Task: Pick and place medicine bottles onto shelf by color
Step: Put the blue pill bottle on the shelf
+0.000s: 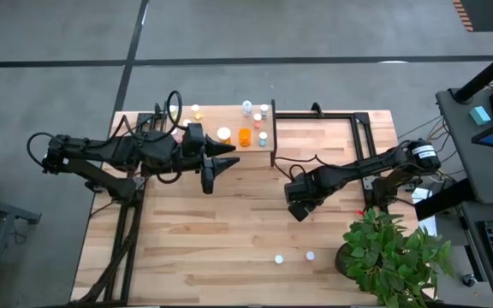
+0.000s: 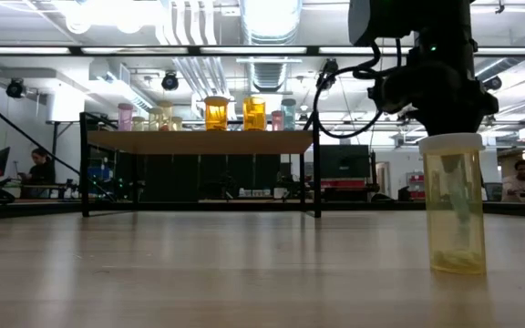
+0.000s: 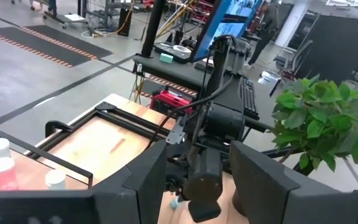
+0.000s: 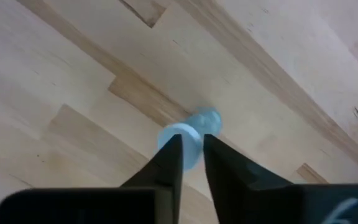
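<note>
A light-wood shelf (image 2: 199, 142) on black legs stands at the table's far side (image 1: 229, 120). On it stand several medicine bottles: orange (image 2: 215, 112), pink (image 2: 124, 116), yellowish and bluish. My right gripper (image 1: 299, 210) points down at mid-table, right of centre, nearly shut near a bluish white-capped bottle (image 4: 207, 119). My left gripper (image 1: 219, 164) hovers level just in front of the shelf. It is open with nothing between its fingers (image 3: 148, 180) and faces the right arm. My right gripper is near the bluish bottle's white-capped end (image 4: 191, 142) with nothing between its two fingers (image 4: 169, 155), coming from above and pointing down. The bottle is low at the table top; whether it stands or lies there I cannot tell.
A yellowish bottle (image 2: 454, 205) stands upright on the table close to the low camera. Two small bottles (image 1: 279, 258) (image 1: 310, 255) sit near the table's front edge beside a green potted plant (image 1: 392, 252). A black metal frame (image 1: 323, 115) occupies the far right. People sit in the room beyond.
</note>
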You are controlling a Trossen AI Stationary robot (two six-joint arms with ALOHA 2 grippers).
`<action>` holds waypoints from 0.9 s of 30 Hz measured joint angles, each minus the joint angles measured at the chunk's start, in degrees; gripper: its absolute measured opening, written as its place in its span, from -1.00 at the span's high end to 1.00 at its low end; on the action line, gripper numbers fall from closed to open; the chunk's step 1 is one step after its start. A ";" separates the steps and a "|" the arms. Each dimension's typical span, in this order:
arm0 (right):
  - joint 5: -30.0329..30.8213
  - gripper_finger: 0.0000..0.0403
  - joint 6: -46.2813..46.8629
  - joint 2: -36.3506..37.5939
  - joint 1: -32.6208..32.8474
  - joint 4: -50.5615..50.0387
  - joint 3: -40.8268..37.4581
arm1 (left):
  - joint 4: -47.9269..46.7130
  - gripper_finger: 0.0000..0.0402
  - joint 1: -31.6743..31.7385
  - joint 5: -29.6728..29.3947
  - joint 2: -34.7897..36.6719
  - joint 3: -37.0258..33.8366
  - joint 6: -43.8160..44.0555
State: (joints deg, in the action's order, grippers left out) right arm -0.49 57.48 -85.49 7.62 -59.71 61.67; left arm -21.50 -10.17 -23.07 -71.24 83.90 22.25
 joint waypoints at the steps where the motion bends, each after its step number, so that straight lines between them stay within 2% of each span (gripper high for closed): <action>1: 0.00 0.75 -0.49 0.00 0.00 0.02 0.00 | 0.00 0.20 0.00 0.00 0.00 0.00 0.10; 8: 0.11 0.94 -4.72 0.00 -0.68 0.11 0.91 | -0.01 0.20 0.07 -1.06 0.00 -0.06 1.35; 16: 2.22 0.96 -8.21 0.00 -2.05 0.06 5.35 | -0.07 0.20 0.10 -2.27 0.00 -0.57 1.12; 19: 2.30 0.96 -13.44 0.00 -2.01 0.09 7.15 | -0.09 0.20 0.39 -4.33 0.00 -0.59 0.92; 24: -7.15 0.81 -23.90 0.01 -1.08 0.15 7.82 | -0.01 0.20 1.08 -5.35 0.00 -0.57 0.99; 27: -8.47 0.61 -33.87 0.07 0.99 0.05 5.98 | -0.02 0.20 1.06 -5.35 0.00 -0.57 1.34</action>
State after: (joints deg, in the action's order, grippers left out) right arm -8.96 23.61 -85.43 8.61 -59.66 67.65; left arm -21.52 -9.11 -28.42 -71.24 83.33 23.59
